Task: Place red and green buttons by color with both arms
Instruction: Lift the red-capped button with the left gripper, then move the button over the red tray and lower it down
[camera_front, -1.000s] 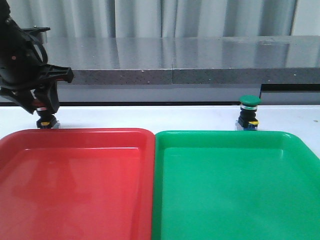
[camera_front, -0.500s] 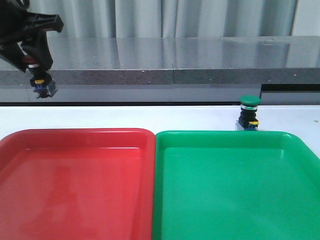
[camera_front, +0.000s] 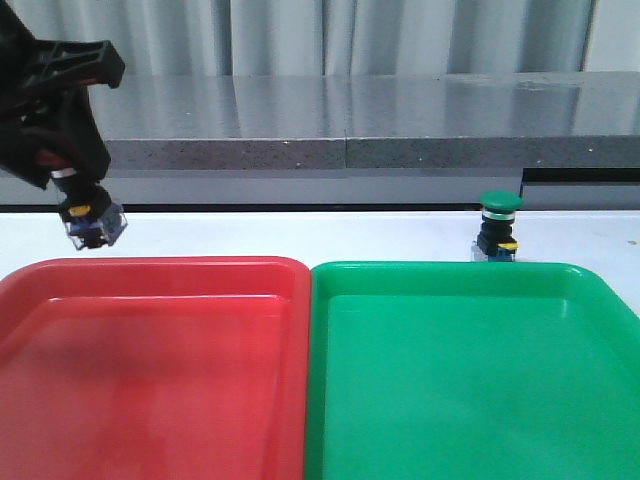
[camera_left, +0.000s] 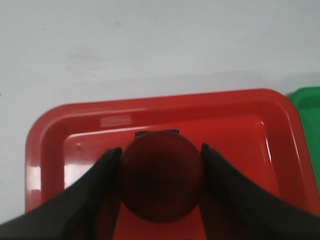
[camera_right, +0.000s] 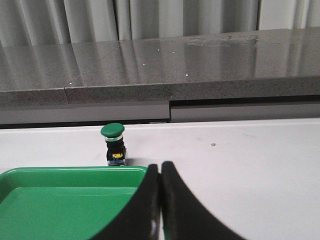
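Overhead at the far left of the front view, the left claw (camera_front: 75, 195) hangs in the air with the red button (camera_left: 162, 182) clamped between its black fingers (camera_left: 97, 192), which press against either side of the rounded red cap. Below the fingers in the front view, the button's yellow-and-blue clear base juts out tilted, clear of the white table (camera_front: 300, 232) and just above the far-left corner of the red tray (camera_front: 290, 300). Seen from the left wrist camera, the cap fills the gap between the fingers, with the red tray spread out beneath it and a sliver of the green tray (camera_front: 330, 290) at the edge.

Across the table, the green button (camera_front: 499, 228) stands upright on the white surface, just behind the far rim of the green tray, untouched. Its green cap sits on a silver collar, with a black body and a yellow-marked base below.

From the right wrist camera, the right claw (camera_right: 160, 200) has its two fingers pressed together with nothing between them, poised low over the table beside the near corner of the green tray and well apart from the green button. The two trays lie side by side, edges touching.
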